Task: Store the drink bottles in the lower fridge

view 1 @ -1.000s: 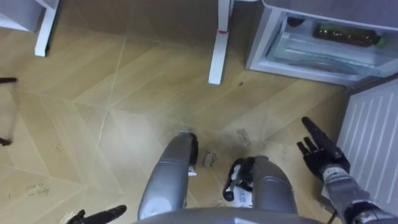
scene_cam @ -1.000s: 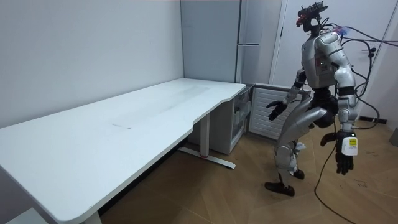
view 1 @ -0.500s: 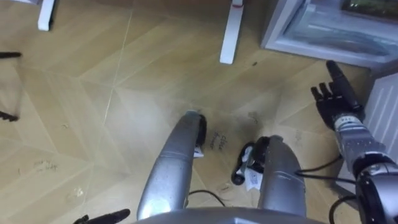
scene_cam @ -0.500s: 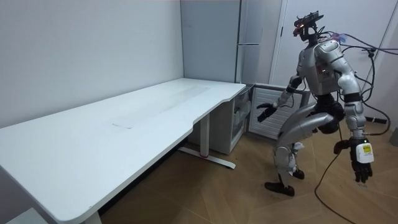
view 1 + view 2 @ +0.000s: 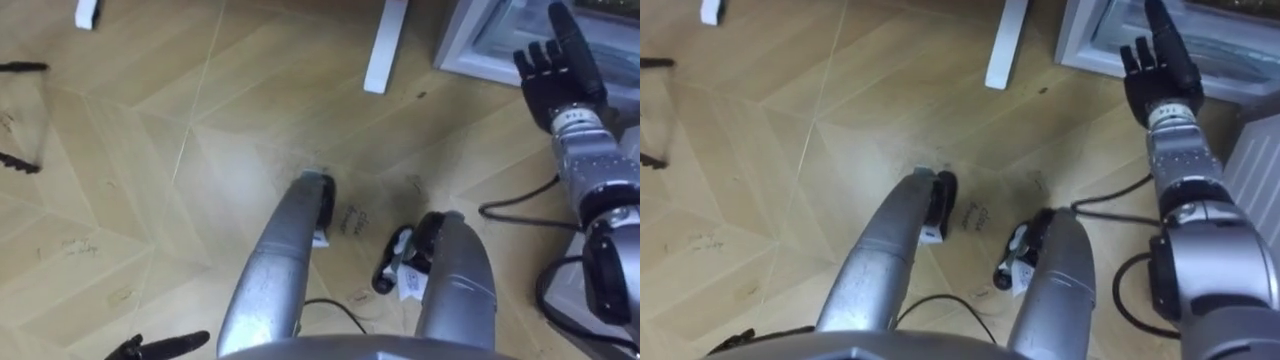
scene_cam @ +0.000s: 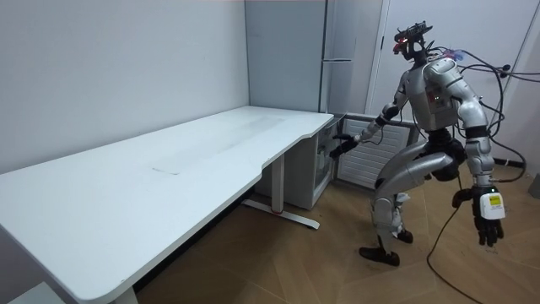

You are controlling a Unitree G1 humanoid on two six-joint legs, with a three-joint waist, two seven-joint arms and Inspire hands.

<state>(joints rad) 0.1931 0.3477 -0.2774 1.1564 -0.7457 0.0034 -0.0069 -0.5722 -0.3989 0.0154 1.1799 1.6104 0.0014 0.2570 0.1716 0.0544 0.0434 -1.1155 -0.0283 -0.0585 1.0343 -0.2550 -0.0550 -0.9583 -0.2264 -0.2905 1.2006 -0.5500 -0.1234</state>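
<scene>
Right robot hand (image 5: 560,62) empty, fingers straight, stretched toward open lower fridge (image 5: 458,48) far right, likely for access; left robot hand (image 6: 488,221) hangs slack.

The floor (image 5: 150,150) is pale honey wood in a large angled parquet pattern, with faint dark scuffs near its middle. The desk (image 6: 169,169) is plain white, its leg (image 5: 385,45) white too, and the tall fridge (image 6: 337,51) flat grey. The right hand (image 5: 555,72) is black above a silver wrist, and the left hand (image 6: 484,226) is black as well.
</scene>
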